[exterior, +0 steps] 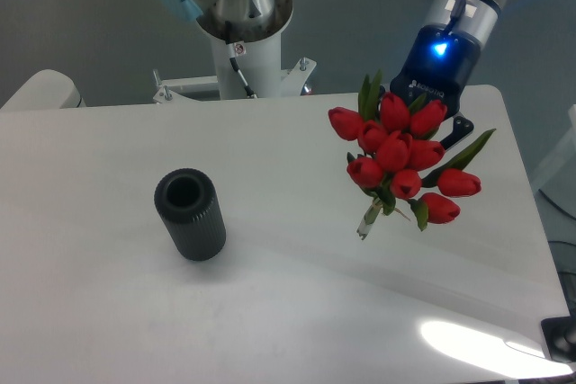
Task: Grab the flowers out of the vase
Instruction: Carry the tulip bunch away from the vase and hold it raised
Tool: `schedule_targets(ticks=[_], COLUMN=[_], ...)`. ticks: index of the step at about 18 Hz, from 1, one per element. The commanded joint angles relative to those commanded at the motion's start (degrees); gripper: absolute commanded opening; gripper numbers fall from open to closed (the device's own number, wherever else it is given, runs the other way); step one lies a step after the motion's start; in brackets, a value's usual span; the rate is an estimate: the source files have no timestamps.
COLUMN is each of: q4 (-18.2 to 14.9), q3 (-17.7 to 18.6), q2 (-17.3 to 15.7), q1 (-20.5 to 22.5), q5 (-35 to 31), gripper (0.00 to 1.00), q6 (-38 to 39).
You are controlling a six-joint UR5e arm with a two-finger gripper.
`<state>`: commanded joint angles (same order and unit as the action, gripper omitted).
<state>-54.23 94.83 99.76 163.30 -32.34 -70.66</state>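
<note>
The white table [270,312] fills most of what I can see from here, smooth and glossy, with a hard patch of glare near its front right corner. Behind it the room is a plain grey wall. At the table's far edge stands the white pedestal [245,65] of the arm, bolted to a metal plate, with a silver and pale-blue joint above it.

The arm itself comes in from the upper right, its last link slanting down and to the left over the far right part of the table. At its end sits the dark blue wrist housing with a lit blue lamp, and below that the gripper [432,137], mostly hidden behind the blooms. I can make out one black finger poking out to the right of the bunch; the jaws look closed on the flowers [396,155], which hang in the air above the table, red buds bunched together, green leaves sticking out, pale stems pointing down and to the left, clear of the surface.

The vase [190,214] stands upright well apart to the left, dark and ribbed, its round mouth open.
</note>
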Motion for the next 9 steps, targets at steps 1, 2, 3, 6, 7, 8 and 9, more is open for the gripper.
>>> schedule_targets(ticks=[1,2,3,6,7,8,9], q4=[0.1,0.1,0.1,0.1,0.0,0.0,0.1], q3=[0.0,0.0,0.1,0.1,-0.2,-0.2,-0.2], q2=[0.0,0.0,0.0,0.0,0.0,0.0,0.0], q1=[0.1,0.1,0.1,0.0,0.0,0.0,0.0], q5=[0.0,0.0,0.0,0.0,0.0,0.0,-0.3], gripper=[0.34,0.34,0.34,0.34,0.34,0.34,0.34], q6=[0.0,0.0,0.0,0.0,0.0,0.0,0.0])
